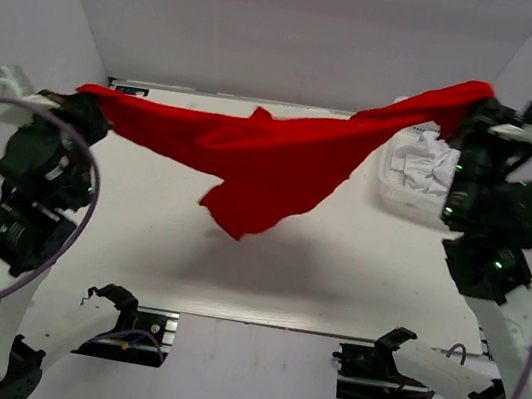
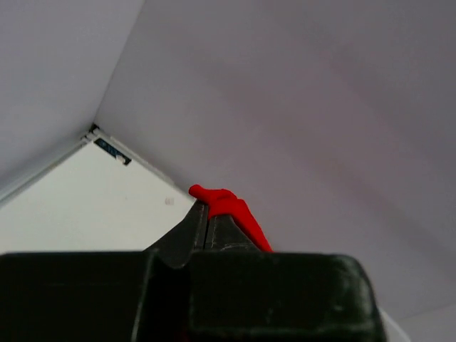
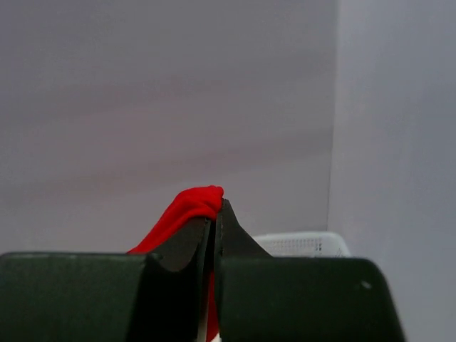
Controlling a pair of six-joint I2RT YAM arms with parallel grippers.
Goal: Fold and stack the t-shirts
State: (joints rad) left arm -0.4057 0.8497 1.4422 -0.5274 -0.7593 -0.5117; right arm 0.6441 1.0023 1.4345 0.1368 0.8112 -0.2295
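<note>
Spread step: L end effector (image 1: pixel 87 100) & R end effector (image 1: pixel 477 103), each clamped tight on an edge, hold the red t-shirt (image 1: pixel 262 159) stretched mid-air over the bench (image 1: pixel 352 294); next prob. needs lowering it flat w/ even tension.

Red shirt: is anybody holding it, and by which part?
Yes. The red t-shirt hangs stretched in the air: the left fingers pinch one end, and the right fingers pinch the opposite end.

White table (image 1: pixel 336 271), white mesh basket (image 1: pixel 387 181) at its right edge, dark label (image 1: pixel 131 90) at far-left corner
</note>
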